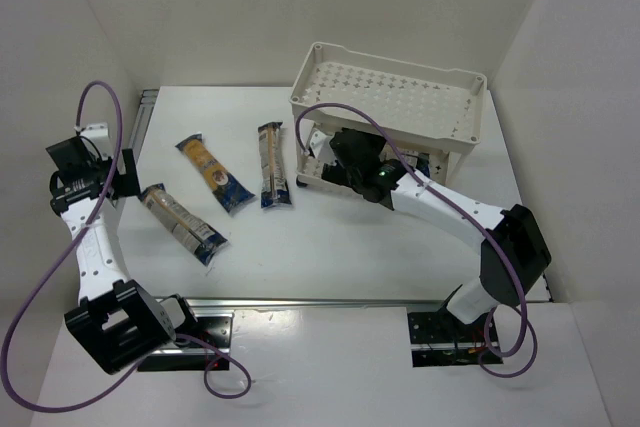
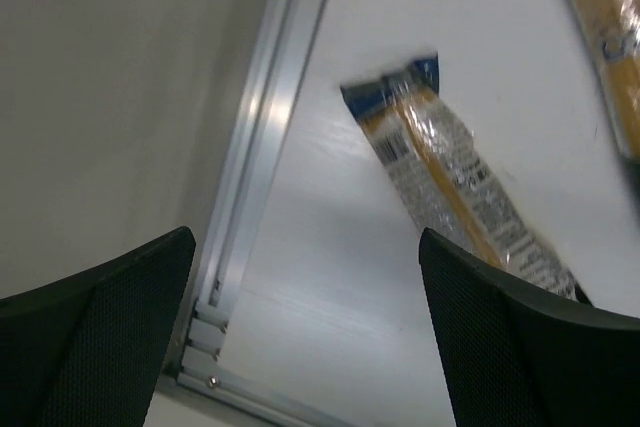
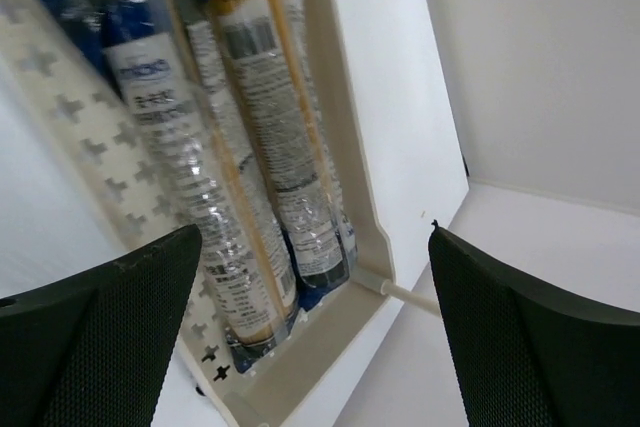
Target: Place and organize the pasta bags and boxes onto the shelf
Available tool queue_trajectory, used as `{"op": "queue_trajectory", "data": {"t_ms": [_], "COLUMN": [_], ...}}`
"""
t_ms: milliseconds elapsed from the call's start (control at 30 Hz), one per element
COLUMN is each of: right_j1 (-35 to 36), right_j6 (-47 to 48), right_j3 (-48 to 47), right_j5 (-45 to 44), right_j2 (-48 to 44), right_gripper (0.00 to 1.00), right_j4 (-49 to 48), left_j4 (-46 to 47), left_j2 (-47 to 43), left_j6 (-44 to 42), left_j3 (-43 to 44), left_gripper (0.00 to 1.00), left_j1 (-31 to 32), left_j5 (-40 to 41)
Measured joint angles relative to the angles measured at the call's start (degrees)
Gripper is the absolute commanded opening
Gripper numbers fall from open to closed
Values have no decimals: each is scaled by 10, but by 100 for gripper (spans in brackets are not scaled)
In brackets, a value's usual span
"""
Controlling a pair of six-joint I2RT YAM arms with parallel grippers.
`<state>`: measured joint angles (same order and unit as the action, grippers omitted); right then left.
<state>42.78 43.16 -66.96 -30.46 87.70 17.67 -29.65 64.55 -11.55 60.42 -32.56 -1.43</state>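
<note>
Right wrist: right gripper [image 3: 312, 247] wide, empty; packets [image 3: 280, 147] cropped. Left gripper [image 2: 305, 242] wide, empty.

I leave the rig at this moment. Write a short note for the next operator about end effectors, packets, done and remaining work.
The left end effector is open and empty, above the table near one packet.
The right end effector is open and empty, facing the lower tray of the shelf.
Done: two packets lie side by side in that tray.
Left: three packets on the table go onto the shelf.
</note>
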Motion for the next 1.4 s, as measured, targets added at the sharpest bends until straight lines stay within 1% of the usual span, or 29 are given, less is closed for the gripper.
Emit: {"op": "queue_trajectory", "data": {"t_ms": [67, 200, 333, 467, 667, 767, 900, 1000, 1133, 1267, 1400], "right_j1": [-11, -44, -75, -83, -90, -96, -95, -83, -47, -13, 27], "right_j6": [-5, -16, -33, -47, -76, -84, -87, -81, -70, -62, -60], "right_j3": [4, 6, -43, -93, -154, -167, -159, -121, -66, -52, -47], "right_j5": [-1, 2, 17, 28, 44, 53, 86, 107, 125, 152, 164], "right_j2": [1, 14, 72, 119, 158, 166, 160, 131, 84, 73, 73], "right_gripper": [99, 99, 99, 99, 99, 99, 99, 99, 99, 99, 99], "right_j4": [-10, -23, -22, -26, 2, 17, 35, 50, 82, 112, 140], "left_j4": [-27, -62, -70, -70, -70, -64, -59, -59, -57, -54, -55], "left_j2": [20, 5, -10, -16, -16, -16, -16, -16, -27, -33, -3], "left_j6": [-1, 6, 17, 27, 28, 27, 25, 25, 25, 31, 75], "left_j3": [-7, -41, -45, -45, -45, -47, -55, -58, -58, -60, -55], "left_gripper": [100, 100, 100, 100, 100, 100, 100, 100, 100, 100, 100], "left_j1": [0, -2, -4, -4, -3, -2, 2, 9, 12, 15, 20], "left_j5": [0, -14, -34, -49, -62, -64, -69, -76, -82, -85, -75]}}
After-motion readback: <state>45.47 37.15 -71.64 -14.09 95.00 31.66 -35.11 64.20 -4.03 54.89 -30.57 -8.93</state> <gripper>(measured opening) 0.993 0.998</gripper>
